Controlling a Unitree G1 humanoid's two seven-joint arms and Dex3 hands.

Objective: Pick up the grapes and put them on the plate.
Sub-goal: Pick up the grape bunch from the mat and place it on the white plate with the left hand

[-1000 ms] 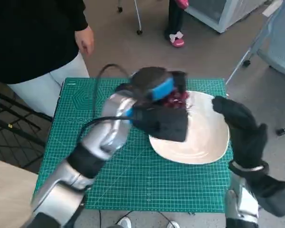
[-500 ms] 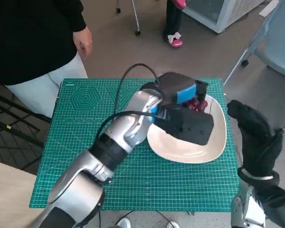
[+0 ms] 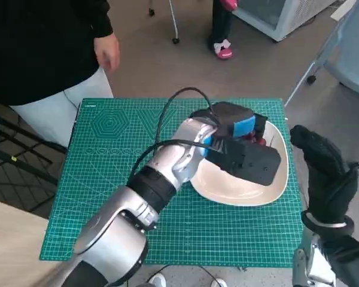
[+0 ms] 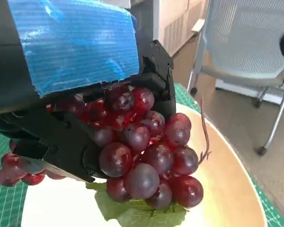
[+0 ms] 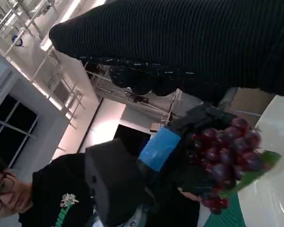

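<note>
I see the green mat (image 3: 107,179) under everything, with the white plate (image 3: 239,191) at about 3 o'clock on it. My left hand (image 3: 242,140) is over the plate and holds the grapes (image 4: 146,156) tight, I think to set them down there. My right hand (image 3: 323,173) waits at the mat's 3 o'clock edge, fingers apart, holding nothing. The grapes are dark red and shiny, with a green leaf (image 4: 137,213) below.

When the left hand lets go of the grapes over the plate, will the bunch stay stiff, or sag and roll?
The grapes hang as a loose cluster from the left hand, so they will probably sag, not stay stiff. Round berries may roll a little, though the leaf beneath and the plate should likely check that.
</note>
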